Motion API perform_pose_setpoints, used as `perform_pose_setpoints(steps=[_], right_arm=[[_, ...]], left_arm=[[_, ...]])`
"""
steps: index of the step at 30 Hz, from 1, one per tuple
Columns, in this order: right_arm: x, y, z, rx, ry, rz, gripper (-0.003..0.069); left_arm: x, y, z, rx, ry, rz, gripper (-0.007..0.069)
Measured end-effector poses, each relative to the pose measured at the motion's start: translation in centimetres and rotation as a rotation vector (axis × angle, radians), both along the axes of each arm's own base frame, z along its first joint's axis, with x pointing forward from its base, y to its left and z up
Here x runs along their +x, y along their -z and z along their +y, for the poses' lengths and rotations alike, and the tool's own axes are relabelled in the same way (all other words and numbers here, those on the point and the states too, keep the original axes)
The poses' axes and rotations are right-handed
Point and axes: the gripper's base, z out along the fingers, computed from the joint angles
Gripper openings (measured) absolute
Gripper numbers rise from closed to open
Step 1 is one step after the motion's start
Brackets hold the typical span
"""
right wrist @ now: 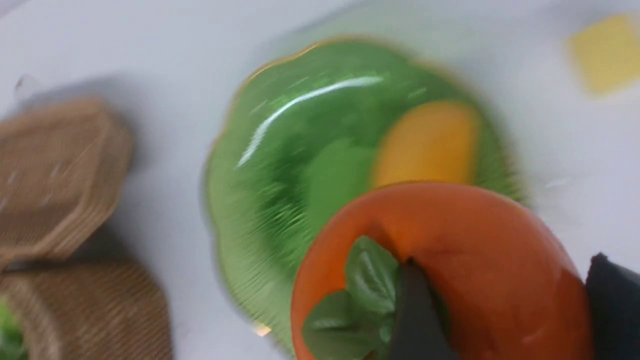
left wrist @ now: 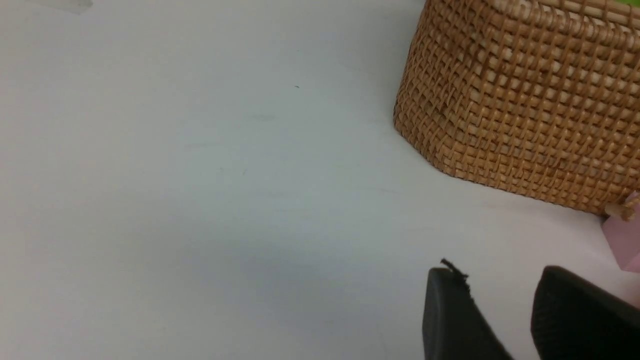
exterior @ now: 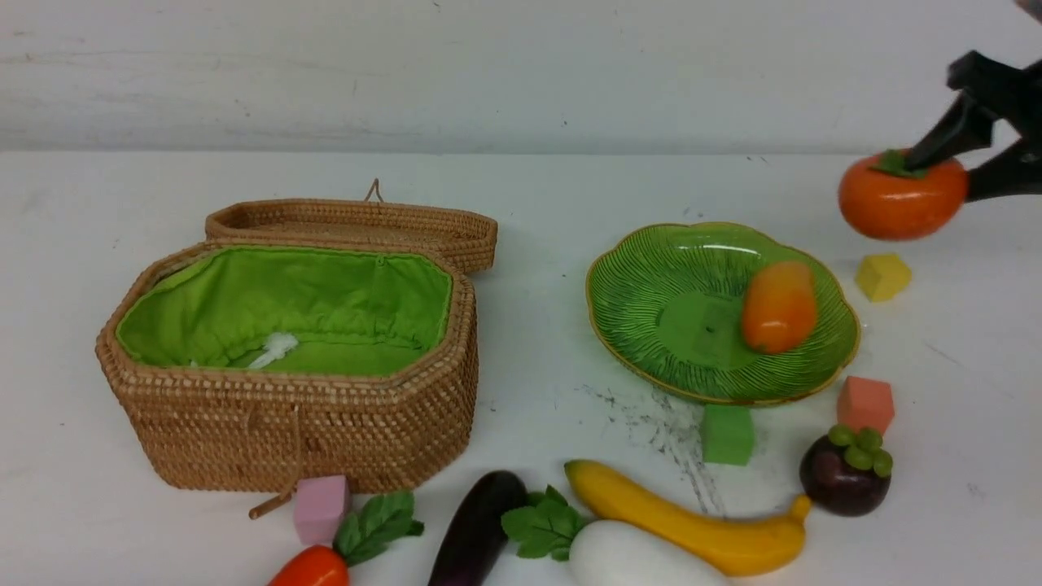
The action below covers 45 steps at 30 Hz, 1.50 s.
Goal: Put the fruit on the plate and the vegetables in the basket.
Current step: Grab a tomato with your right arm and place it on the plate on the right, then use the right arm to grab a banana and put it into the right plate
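1. Orange, glossy: the persimmon (exterior: 899, 203) sits pinched in the right gripper (exterior: 940, 179). One black finger presses on its green leaf cap, the other on its side. It appears raised off the white table (exterior: 537, 187).
2. Right wrist view is blurred, but the same grip shows, with the fingers closed on the fruit.
3. Below those fingers and toward the robot's left lies the green ribbed plate (exterior: 651, 301). The mango (exterior: 779, 306) rests on it, on the side nearer the fingers.
4. A yellow cube (exterior: 882, 277) sits on the table almost straight under the held persimmon, just beside the plate rim.
5. Nearer the robot than the right fingers: a salmon cube (exterior: 865, 404), then the mangosteen (exterior: 845, 476) — both off the plate. A green cube (exterior: 727, 434) touches or nearly touches the plate's near rim.
6. Far from the right fingers, across the table: the wicker basket (exterior: 301, 423), with its lid (exterior: 350, 224) laid back and its green lining bare.
7. Along the near edge: banana (exterior: 692, 525), radish (exterior: 635, 557), eggplant (exterior: 476, 533) and carrot (exterior: 313, 568) — all on the table. The banana lies against the radish.
8. Left gripper (left wrist: 500, 277): fingertips apart, bare table between them, nothing held. The basket wall stands beyond the tips, apart from them, and a pink cube (left wrist: 625, 240) sits at its foot.
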Motion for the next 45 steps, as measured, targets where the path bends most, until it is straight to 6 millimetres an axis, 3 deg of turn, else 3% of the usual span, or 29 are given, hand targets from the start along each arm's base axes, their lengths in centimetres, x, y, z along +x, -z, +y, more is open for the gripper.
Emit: perform_pose_setpoints(steps=[4,5,6,11,14,15,16,19,22,25,26,27,29,35,41,45], right_arm=[[0.7,0.9,5.8,0.014,-0.141,-0.016,0.0423],[0.7,0.9,5.8,0.014,-0.140,-0.018,0.0423],[1.1,1.5,8.1,0.015,-0.190,-0.033,0.0423],[2.9,4.8,13.2,0.017,-0.224,-0.086,0.0423],[4.3,8.1,14.0,0.013,-0.187,-0.054,0.0423],[4.3,8.1,14.0,0.013,-0.187,-0.054,0.0423],[5.1,10.2,13.7,0.007,-0.154,-0.020,0.0423],[5.8,12.1,12.9,0.002,-0.114,0.019,0.0422],[6.0,13.0,12.1,-0.009,-0.101,0.043,0.0428],[5.8,13.2,11.8,-0.031,-0.118,0.069,0.0547],[5.8,13.2,11.7,-0.033,-0.119,0.071,0.0547],[5.6,13.0,11.6,-0.053,-0.133,0.081,0.0619],[5.3,12.5,11.4,-0.080,-0.145,0.080,0.0660],[3.8,8.9,10.8,-0.159,-0.188,0.058,0.0666],[-0.3,1.0,8.7,-0.240,-0.198,-0.008,0.0623],[-4.4,-4.2,8.0,-0.266,-0.221,-0.136,0.0580]], left_arm=[[0.0,0.0,0.0,0.000,0.000,0.000,0.0239],[0.0,0.0,0.0,0.000,0.000,0.000,0.0239],[0.0,0.0,0.0,0.000,0.000,0.000,0.0239],[0.0,0.0,0.0,0.000,0.000,0.000,0.0239],[0.0,0.0,0.0,0.000,0.000,0.000,0.0239],[0.0,0.0,0.0,0.000,0.000,0.000,0.0239],[0.0,0.0,0.0,0.000,0.000,0.000,0.0239],[0.0,0.0,0.0,0.000,0.000,0.000,0.0239],[0.0,0.0,0.0,0.000,0.000,0.000,0.0239],[0.0,0.0,0.0,0.000,0.000,0.000,0.0239],[0.0,0.0,0.0,0.000,0.000,0.000,0.0239],[0.0,0.0,0.0,0.000,0.000,0.000,0.0239],[0.0,0.0,0.0,0.000,0.000,0.000,0.0239],[0.0,0.0,0.0,0.000,0.000,0.000,0.0239],[0.0,0.0,0.0,0.000,0.000,0.000,0.0239],[0.0,0.0,0.0,0.000,0.000,0.000,0.0239]])
